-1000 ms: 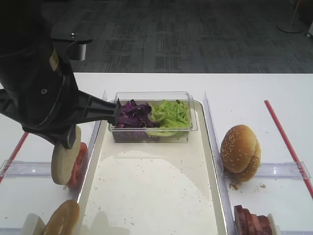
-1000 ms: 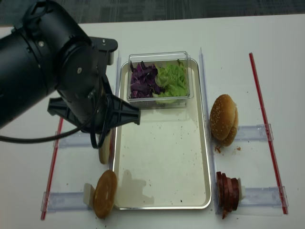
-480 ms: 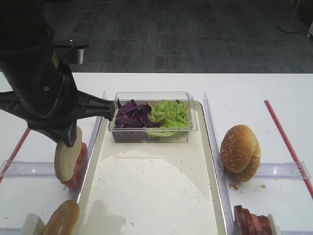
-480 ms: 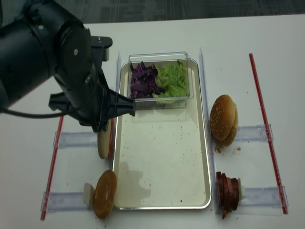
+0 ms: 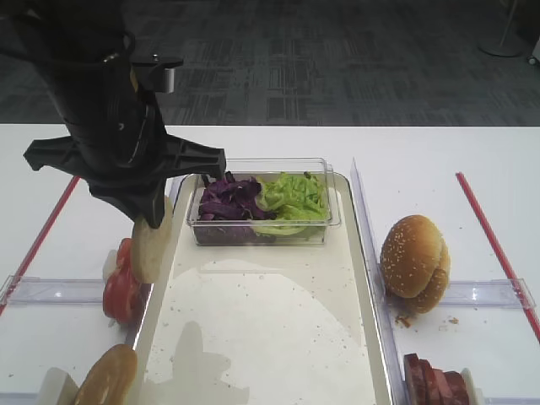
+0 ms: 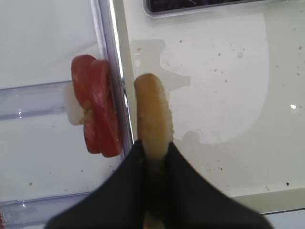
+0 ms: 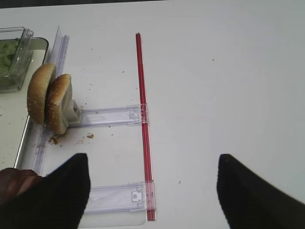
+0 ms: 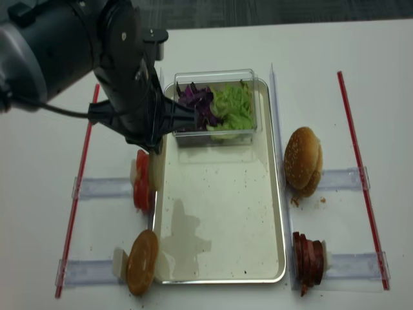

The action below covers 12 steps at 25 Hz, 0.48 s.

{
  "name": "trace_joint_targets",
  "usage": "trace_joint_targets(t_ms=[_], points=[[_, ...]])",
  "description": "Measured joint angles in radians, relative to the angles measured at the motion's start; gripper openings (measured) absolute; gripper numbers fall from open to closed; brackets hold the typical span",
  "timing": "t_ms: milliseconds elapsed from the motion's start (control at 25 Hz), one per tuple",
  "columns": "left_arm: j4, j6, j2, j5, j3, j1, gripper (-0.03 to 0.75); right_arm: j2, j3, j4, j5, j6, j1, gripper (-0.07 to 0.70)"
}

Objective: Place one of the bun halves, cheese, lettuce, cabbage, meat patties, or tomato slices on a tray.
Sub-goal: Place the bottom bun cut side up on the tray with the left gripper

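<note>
Bun half hangs on edge in the left gripper, jaws clamped tight on it, directly over the tray's left rim, tomato slices just left.

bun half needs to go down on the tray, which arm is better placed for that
Left. The left gripper is shut on the bun half, hanging on edge at the tray rim; the right gripper sits far right, open.

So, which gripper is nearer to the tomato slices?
Left. The left gripper holds the bun half right beside the tomato slices; the right gripper is across the tray.
</note>
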Motion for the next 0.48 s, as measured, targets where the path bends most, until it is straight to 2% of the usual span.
trace_joint_targets(t_ms=[280,480], points=[[-0.116,0.101,0.004,-0.004,-0.002,0.001,0.031,0.0,0.0,0.0,0.0,0.0,0.0,0.571],[-0.269,0.216,0.004,-0.057,-0.002,0.001,0.031,0.0,0.0,0.0,0.0,0.0,0.0,0.571]])
